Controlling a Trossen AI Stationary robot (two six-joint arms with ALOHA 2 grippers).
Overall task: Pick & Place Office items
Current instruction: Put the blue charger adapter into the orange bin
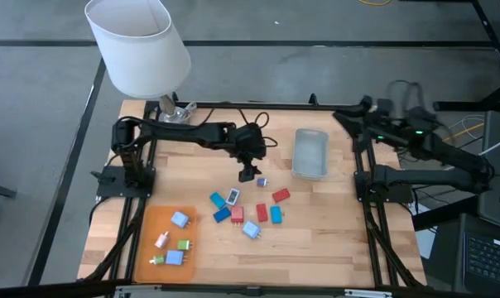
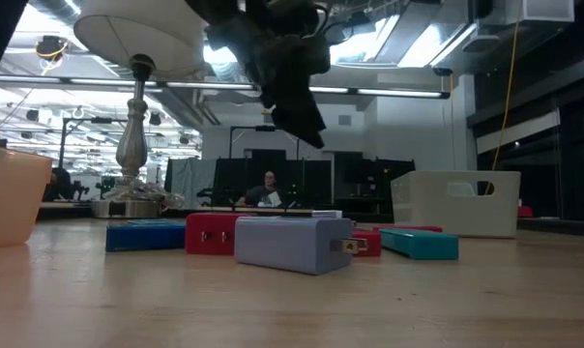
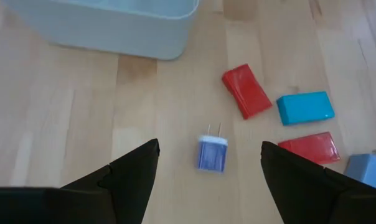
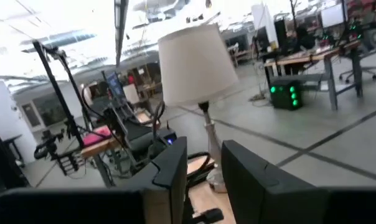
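The wooden table (image 1: 333,236) fills the centre of the high view. A white lamp shade (image 1: 138,43) sits at upper left, hiding most of its base. The grey-blue bin (image 1: 310,153) lies right of centre; in the left wrist view only its lower edge is seen, the rest cut off by the frame. The orange tray (image 1: 153,225) sits at lower left of the table, with five small pieces resting on it.

The left gripper (image 1: 248,173) is held above the table centre, fingers spread apart and grasping nothing. The small blue plug (image 3: 212,152) lies on the wood between the finger tips in the wrist view, untouched.

The right gripper (image 4: 203,171) is moving above the right edge of the table, its fingers nearly together with only a narrow gap, nothing seen held.

The office items (image 1: 248,211) are clustered lower centre: blue, red, light blue pieces. In the low view most are seen in a row with the front pale blue block (image 2: 290,242). A person (image 2: 267,189) is seen far behind, blurred.
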